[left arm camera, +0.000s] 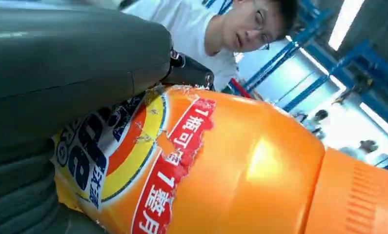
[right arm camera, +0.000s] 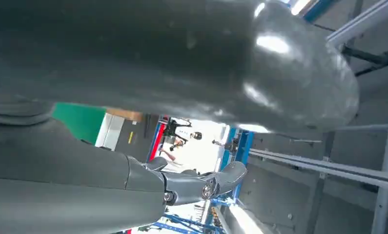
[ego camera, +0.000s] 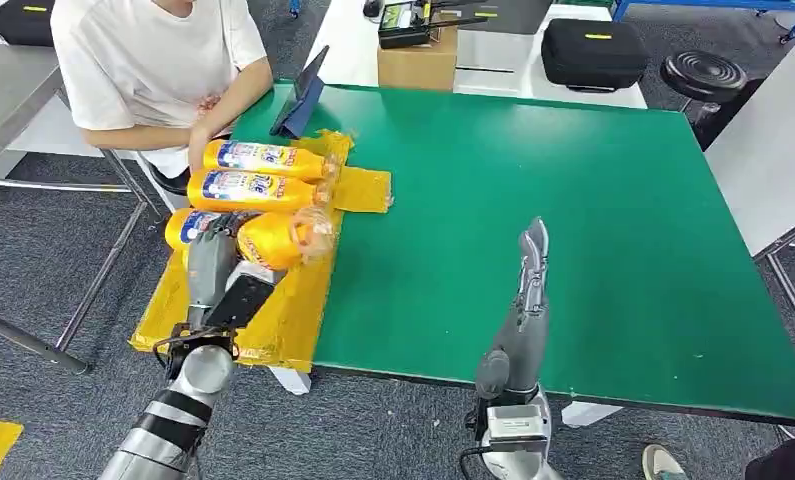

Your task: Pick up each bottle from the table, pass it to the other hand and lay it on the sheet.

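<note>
Where the grey carpet [ego camera: 33, 290] meets the desk's left edge, a yellow sheet [ego camera: 293, 320] hangs partly over the side of the green desk [ego camera: 573, 220], crinkled and glossy. Two orange bottles [ego camera: 258, 158] lie side by side across its far end, and a third [ego camera: 188, 226] lies nearer, partly hidden behind the left robot hand [ego camera: 211, 262]. That robot hand holds a fourth orange bottle [ego camera: 278, 238] in the air above the sheet; the left wrist view shows the thumb pressed over the bottle's [left arm camera: 221, 170] label. A person in a white shirt [ego camera: 153, 60] sits at the desk's far left corner, one hand near the bottles, beside a propped dark tablet [ego camera: 303, 100]. Further right, the right robot hand [ego camera: 533, 262] is raised over bare green surface, fingers stretched out straight and holding nothing. Beyond the far edge stand a cardboard box [ego camera: 418, 62] and a black case [ego camera: 593, 50]; a black stool [ego camera: 703, 75] stands at the right.
</note>
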`<state>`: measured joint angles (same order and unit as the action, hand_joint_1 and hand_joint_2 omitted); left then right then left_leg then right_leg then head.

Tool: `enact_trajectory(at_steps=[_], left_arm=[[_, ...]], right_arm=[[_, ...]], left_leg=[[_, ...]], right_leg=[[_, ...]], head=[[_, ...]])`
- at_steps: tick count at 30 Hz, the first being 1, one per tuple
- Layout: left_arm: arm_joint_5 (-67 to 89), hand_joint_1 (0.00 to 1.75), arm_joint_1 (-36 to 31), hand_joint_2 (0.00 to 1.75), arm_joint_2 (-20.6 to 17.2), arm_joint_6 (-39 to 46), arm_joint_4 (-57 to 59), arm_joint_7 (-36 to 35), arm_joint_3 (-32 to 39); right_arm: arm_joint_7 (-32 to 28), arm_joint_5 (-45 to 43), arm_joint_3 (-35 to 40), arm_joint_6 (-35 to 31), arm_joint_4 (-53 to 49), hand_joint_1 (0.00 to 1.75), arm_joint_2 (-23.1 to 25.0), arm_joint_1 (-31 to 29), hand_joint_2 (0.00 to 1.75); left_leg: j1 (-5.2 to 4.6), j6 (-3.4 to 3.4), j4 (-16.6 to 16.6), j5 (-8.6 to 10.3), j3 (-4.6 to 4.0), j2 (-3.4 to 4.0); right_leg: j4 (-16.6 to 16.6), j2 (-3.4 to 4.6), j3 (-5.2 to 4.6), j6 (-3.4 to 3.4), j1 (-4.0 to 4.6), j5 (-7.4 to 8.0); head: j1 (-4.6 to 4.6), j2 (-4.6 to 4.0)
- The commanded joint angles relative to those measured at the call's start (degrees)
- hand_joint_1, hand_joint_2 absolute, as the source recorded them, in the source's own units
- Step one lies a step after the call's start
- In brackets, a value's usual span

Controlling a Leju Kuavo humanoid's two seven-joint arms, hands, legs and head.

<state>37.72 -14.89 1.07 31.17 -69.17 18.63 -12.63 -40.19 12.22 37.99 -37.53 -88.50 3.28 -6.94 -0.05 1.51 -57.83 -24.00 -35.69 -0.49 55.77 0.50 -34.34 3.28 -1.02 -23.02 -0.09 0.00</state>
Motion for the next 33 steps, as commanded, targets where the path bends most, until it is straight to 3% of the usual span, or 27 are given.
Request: enact_trajectory(at_steps=[1,6,17,18,25,26,27,28,33], left_arm=[[17.57,1.75,-7.47,1.75,-5.2,0.93,19.31,-10.9,-2.87],[15.89,1.75,-8.87,1.75,-4.37,-11.47,21.86,-14.7,-1.43],[13.81,1.75,-9.9,1.75,-4.08,-17.89,25.88,-11.03,-1.39],[12.99,1.66,-9.82,1.75,-3.94,-18.93,26.11,-9.68,-1.49],[12.8,1.66,-9.71,1.75,-3.73,-19.1,26.16,-9.53,-1.51],[12.73,1.03,-9.61,1.75,-3.66,-19.17,26.08,-9.31,-1.59],[12.67,0.14,-9.53,1.75,-3.69,-19.38,25.92,-8.89,-1.8],[11.9,0.0,-9.36,1.75,-3.57,-20.48,25.66,-8.12,-1.93],[11.02,0.0,-8.78,1.75,-3.78,-23.67,23.38,-6.42,-3.65]], right_arm=[[0.19,-1.4,-4.26,3.22,0.47,0.0,1.44,1.63,0.0],[0.19,-1.92,-6.15,5.14,0.57,0.0,1.86,2.29,0.0],[0.19,-2.85,-7.84,8.54,1.86,0.0,3.18,1.52,0.0],[0.19,-3.15,-7.86,8.99,1.97,0.0,3.25,1.38,0.0],[0.19,-3.19,-7.88,9.03,1.99,0.0,3.26,1.35,0.0],[0.19,-3.27,-7.92,9.07,2.05,0.0,3.28,1.34,0.0],[0.19,-3.37,-7.95,9.1,2.0,0.0,3.32,1.31,0.0],[0.19,-3.22,-7.85,9.18,2.14,0.0,3.34,1.21,0.0],[0.19,-3.44,-7.79,9.38,3.08,0.0,3.55,1.08,0.0]], left_leg=[[0.02,-0.07,0.07,-0.04,0.21,-0.03],[0.05,-0.1,0.02,-0.09,0.24,-0.1],[0.02,-0.11,0.04,-0.06,0.26,0.01],[0.05,-0.12,0.03,-0.07,0.29,0.02],[0.03,-0.14,0.04,0.02,0.37,-0.13],[0.03,-0.12,0.05,0.07,0.34,-0.19],[0.04,-0.14,0.05,0.05,0.4,-0.19],[0.04,-0.1,0.06,0.1,0.36,-0.26],[0.03,-0.1,0.07,0.08,0.4,-0.26]], right_leg=[[-0.06,-0.08,0.24,-0.1,0.03,-0.06],[-0.01,-0.16,0.29,-0.14,0.07,-0.13],[-0.01,-0.04,0.27,-0.15,0.04,-0.07],[-0.02,-0.04,0.31,-0.17,0.08,-0.08],[-0.02,-0.17,0.41,-0.12,0.04,-0.06],[-0.03,-0.19,0.39,-0.11,0.03,-0.04],[-0.04,-0.2,0.47,-0.15,0.05,-0.06],[-0.05,-0.24,0.45,-0.12,0.03,-0.04],[-0.06,-0.25,0.49,-0.13,0.04,-0.05]], head=[[0.02,0.0],[0.02,0.0],[0.02,0.0],[0.02,0.0],[0.0,0.0],[0.0,0.0],[0.0,-0.02],[0.02,0.0],[0.02,0.0]])
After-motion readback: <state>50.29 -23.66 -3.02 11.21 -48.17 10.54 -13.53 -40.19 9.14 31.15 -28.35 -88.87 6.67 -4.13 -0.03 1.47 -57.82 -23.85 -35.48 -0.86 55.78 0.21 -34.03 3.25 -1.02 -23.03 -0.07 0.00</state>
